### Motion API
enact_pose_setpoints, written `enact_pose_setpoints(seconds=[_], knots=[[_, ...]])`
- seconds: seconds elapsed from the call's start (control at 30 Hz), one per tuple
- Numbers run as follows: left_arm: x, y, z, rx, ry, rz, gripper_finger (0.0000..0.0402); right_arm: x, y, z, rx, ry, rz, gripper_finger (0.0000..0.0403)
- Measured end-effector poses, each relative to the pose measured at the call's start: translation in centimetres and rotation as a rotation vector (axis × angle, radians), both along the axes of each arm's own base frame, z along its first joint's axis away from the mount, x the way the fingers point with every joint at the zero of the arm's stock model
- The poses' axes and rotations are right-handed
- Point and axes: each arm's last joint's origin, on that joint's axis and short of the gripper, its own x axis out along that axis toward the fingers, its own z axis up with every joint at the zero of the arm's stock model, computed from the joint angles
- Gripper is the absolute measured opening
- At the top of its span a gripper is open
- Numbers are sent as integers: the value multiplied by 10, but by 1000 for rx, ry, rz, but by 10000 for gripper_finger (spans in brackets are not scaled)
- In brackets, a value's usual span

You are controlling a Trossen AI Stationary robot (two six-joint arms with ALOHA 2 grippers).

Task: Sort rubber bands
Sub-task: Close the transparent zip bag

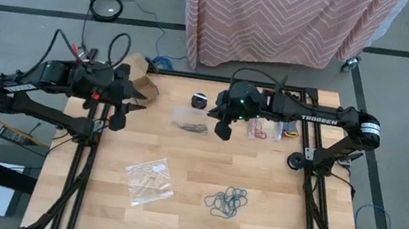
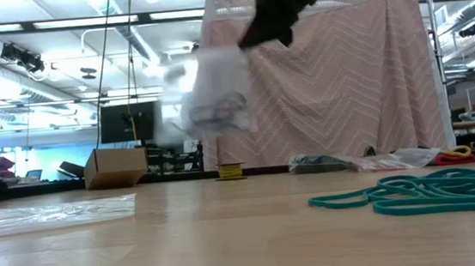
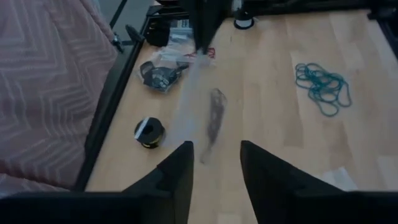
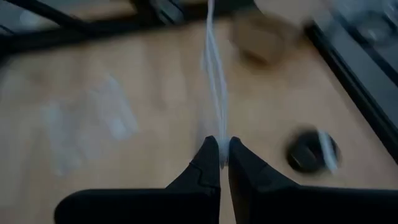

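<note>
Above the far bench (image 1: 271, 214), right gripper (image 4: 219, 160) pinches a clear bag (image 2: 215, 92) of dark bands, seemingly; thin plastic could slip, spilling them. Left gripper (image 3: 216, 163) hangs released.

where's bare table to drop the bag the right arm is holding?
Bare wood: the middle strip between the lifted bag of black bands and the teal bands, and both near corners beside the flat bag. Crowded: the far edge, with the black disc, red bands and cardboard box. Right gripper pinches the bag; left gripper waits at the left edge.
</note>
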Motion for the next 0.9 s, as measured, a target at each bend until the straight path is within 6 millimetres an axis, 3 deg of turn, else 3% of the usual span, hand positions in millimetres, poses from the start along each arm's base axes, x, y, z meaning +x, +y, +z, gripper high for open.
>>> enact_pose_setpoints(seconds=[0.33, 0.5, 0.7, 0.9], knots=[[-2, -1, -2, -111, 3, 27, 147, -49, -57, -59, 132, 349, -298, 11], [-4, -2, -4, -159, 18, 39, 147, -86, -72, -67, 140, 340, -520, 11], [-4, -3, -4, -186, 21, 40, 147, -141, -73, -69, 163, 281, -810, 13], [-4, -2, -5, -183, 22, 39, 147, -184, -55, -81, 326, 187, -1073, 31]])
